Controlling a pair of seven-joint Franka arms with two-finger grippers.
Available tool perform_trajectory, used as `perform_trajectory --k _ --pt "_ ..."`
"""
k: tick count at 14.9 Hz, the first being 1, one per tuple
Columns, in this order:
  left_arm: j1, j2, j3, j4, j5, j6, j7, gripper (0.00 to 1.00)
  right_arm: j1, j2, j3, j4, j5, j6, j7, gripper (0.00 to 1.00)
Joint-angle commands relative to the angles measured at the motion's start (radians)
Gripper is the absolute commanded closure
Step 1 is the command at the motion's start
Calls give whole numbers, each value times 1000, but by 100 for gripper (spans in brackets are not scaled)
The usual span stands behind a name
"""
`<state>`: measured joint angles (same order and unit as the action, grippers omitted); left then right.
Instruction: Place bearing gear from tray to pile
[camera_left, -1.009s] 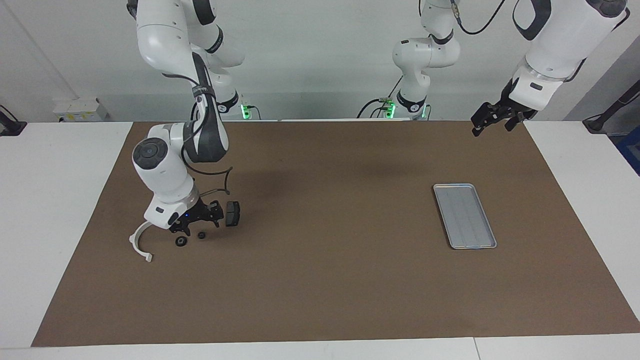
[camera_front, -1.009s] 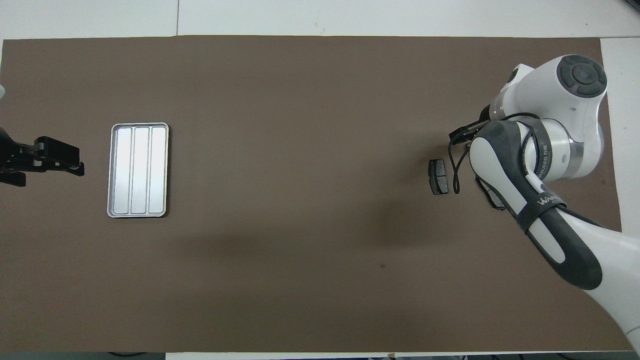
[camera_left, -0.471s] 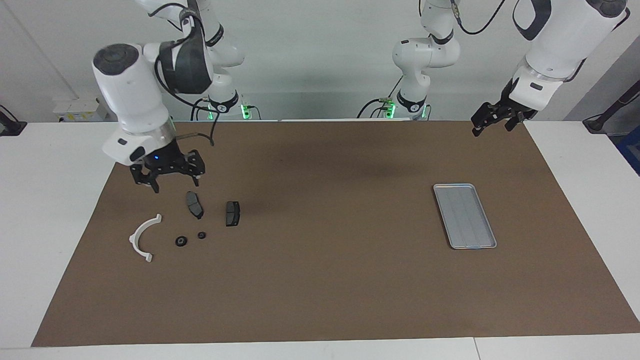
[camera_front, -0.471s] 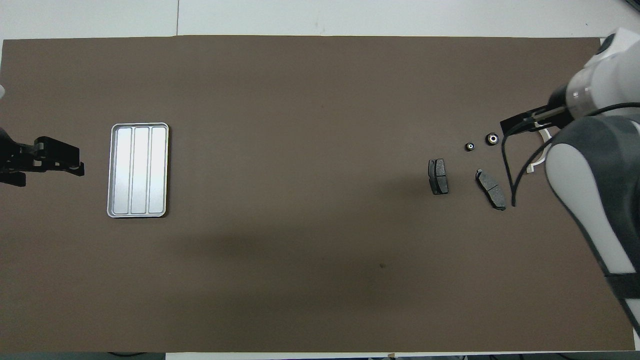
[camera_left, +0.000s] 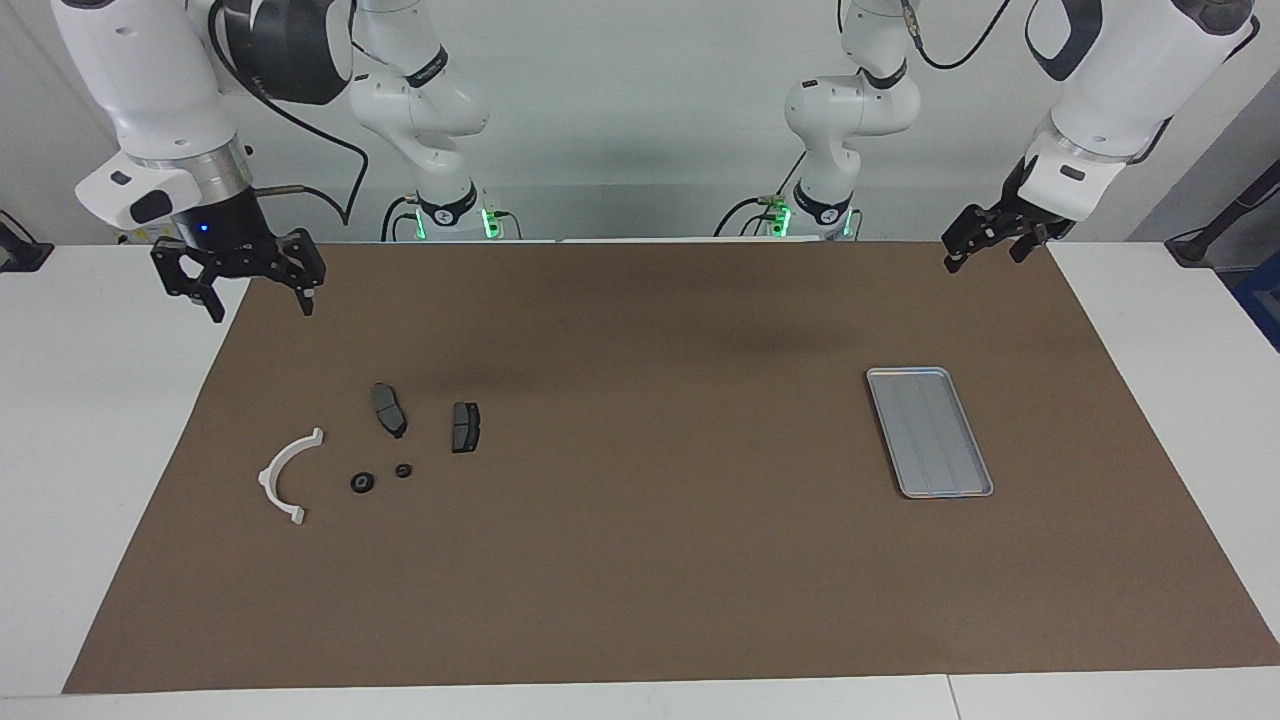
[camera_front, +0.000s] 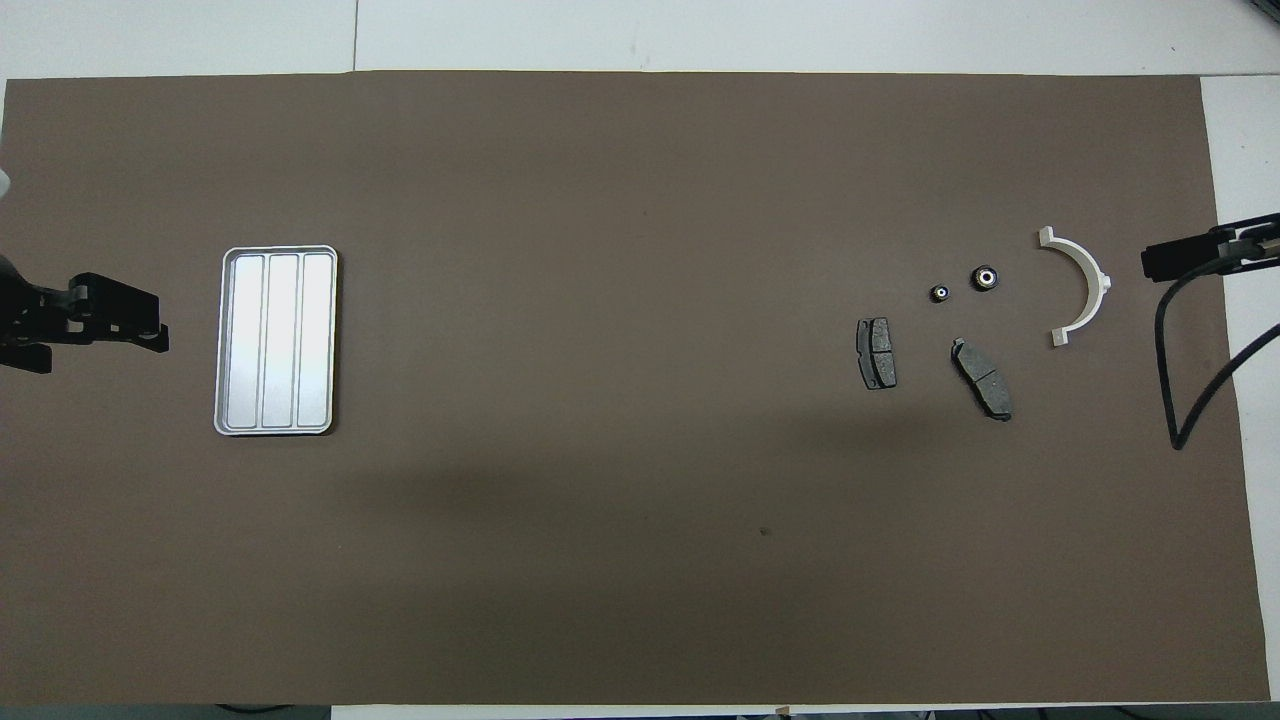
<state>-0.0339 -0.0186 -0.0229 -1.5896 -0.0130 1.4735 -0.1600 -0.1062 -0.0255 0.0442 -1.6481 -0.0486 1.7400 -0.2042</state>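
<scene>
Metal tray (camera_left: 929, 431) bare; two gears (camera_left: 364, 483) sit in the pile (camera_left: 378, 444). My right claw (camera_left: 252, 285) wide, empty, over mat edge; left claw (camera_left: 985, 240) wide, waiting.

Robotics lab — two white arms (camera_left: 860, 100), brown mat (camera_left: 660, 560), bare walls

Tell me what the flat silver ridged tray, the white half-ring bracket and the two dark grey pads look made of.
Flat silver ridged tray: probably metal, with a pale brushed sheen and pressed ridges.
White half-ring bracket: likely plastic, uniformly matt white.
Two dark grey pads: dull, rough-looking; perhaps friction material on metal backing, but that is uncertain.
</scene>
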Motion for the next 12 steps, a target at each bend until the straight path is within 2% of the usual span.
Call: perform_trajectory --k 1,5,7,9,12 --pt "0 -24 -2 -21 15 11 11 0 -26 -37 11 1 55 -97 56 0" --pt "0 -24 -2 -21 16 13 11 0 5 -85 6 -2 61 -204 164 0" --pt "0 -24 -2 -21 16 11 11 0 61 -82 -38 -1 53 -198 164 0" --pt "0 -24 -2 -21 15 11 11 0 65 -80 -43 -1 53 -195 161 0" --pt "0 -24 -2 -21 15 11 11 0 104 -77 -93 -10 53 -200 164 0"
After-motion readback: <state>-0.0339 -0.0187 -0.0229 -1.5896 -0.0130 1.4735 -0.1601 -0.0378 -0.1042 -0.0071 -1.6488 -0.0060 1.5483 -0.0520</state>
